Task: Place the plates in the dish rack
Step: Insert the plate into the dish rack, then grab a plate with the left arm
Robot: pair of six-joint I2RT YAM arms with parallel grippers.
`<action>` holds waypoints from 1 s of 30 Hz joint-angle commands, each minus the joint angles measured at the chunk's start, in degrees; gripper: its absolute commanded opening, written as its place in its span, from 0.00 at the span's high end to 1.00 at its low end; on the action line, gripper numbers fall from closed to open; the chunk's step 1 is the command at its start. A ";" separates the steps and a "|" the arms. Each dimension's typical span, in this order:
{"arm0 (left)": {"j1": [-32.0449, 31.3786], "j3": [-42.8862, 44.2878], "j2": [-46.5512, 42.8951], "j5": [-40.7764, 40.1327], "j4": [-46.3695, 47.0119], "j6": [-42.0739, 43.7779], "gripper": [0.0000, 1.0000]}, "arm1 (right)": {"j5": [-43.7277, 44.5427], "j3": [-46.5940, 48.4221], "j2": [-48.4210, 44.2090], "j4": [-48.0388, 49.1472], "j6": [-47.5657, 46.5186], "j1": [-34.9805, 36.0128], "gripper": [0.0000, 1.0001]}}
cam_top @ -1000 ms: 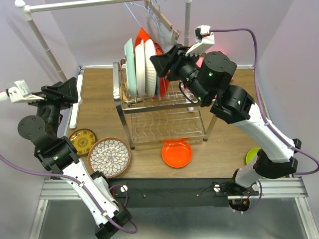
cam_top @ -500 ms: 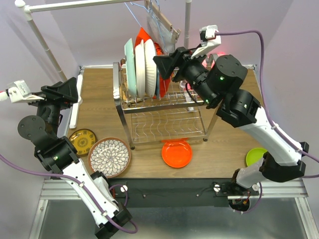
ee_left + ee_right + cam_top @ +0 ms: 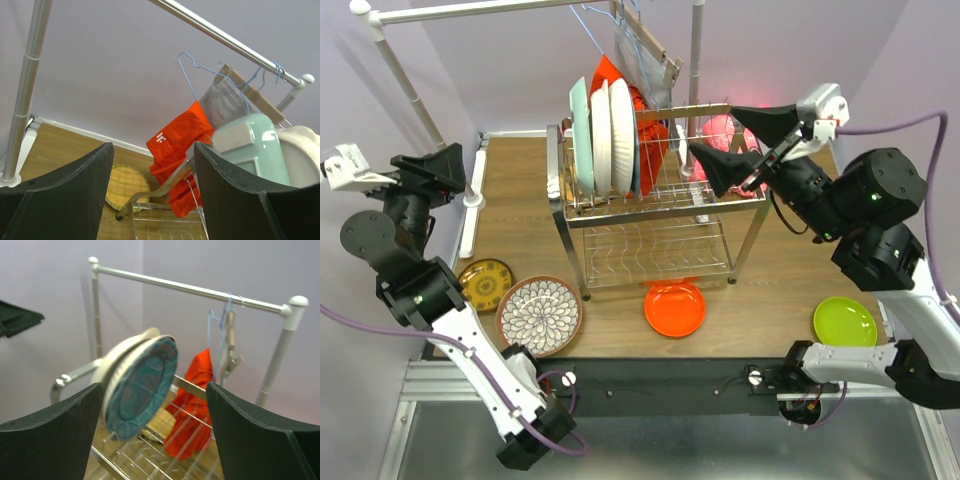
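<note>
The chrome dish rack (image 3: 660, 215) stands mid-table. Upright in its upper shelf are a mint plate (image 3: 580, 135), two white plates (image 3: 612, 135) and a teal plate (image 3: 142, 385). My right gripper (image 3: 740, 142) hangs open and empty over the right part of the rack, apart from the teal plate. My left gripper (image 3: 442, 172) is open and empty high at the far left, facing the rack (image 3: 165, 220). On the table lie an orange plate (image 3: 675, 308), a lime green plate (image 3: 844, 321), a floral plate (image 3: 539, 314) and a small yellow patterned plate (image 3: 486, 282). A tan woven plate (image 3: 125, 185) lies behind the rack.
A white clothes rail (image 3: 470, 10) spans the back, with hangers and a red cloth (image 3: 650, 140) hanging just behind the rack. A pink cloth (image 3: 725, 132) lies at the back right. The rail's left post (image 3: 415, 95) stands near my left arm.
My right gripper has opened and drawn back to the right, away from the plates; the teal plate stays standing in the shelf. The left arm has shifted slightly left.
</note>
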 commanded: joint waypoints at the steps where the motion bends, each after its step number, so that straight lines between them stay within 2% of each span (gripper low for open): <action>1: -0.37 3.00 4.15 -3.69 0.21 -0.56 0.26 | 2.04 -7.28 -5.41 -0.55 -6.16 -5.45 0.08; 5: -3.78 4.76 8.80 -6.06 -1.37 1.72 0.26 | 6.53 -10.71 -8.93 0.15 -4.50 -12.50 0.08; 6: -5.45 5.98 10.12 -9.11 -2.42 3.12 0.26 | 8.19 -11.41 -9.89 0.15 -3.71 -13.99 0.08; 7: -9.99 6.78 13.09 -11.06 -4.95 4.44 0.26 | 8.99 -12.63 -10.33 0.33 -2.40 -16.88 0.08; 10: -18.44 10.21 19.68 -17.83 -9.62 8.67 0.26 | 13.45 -14.66 -11.57 1.12 -0.99 -21.63 0.08; 14: -23.03 9.43 23.67 -20.92 -10.95 11.48 0.27 | 17.26 -18.09 -12.89 1.38 0.86 -26.83 0.08; 20: -23.48 0.12 23.84 -22.68 -9.29 17.02 0.27 | 19.46 -23.27 -13.94 1.12 4.46 -32.63 0.09; 24: -23.48 -6.47 26.47 -19.44 -4.99 19.75 0.27 | 20.51 -25.39 -13.07 -0.37 7.45 -35.70 0.09; 30: -23.31 -9.12 34.82 -13.20 1.61 21.85 0.27 | 18.58 -23.20 -10.34 -5.46 13.69 -41.77 0.11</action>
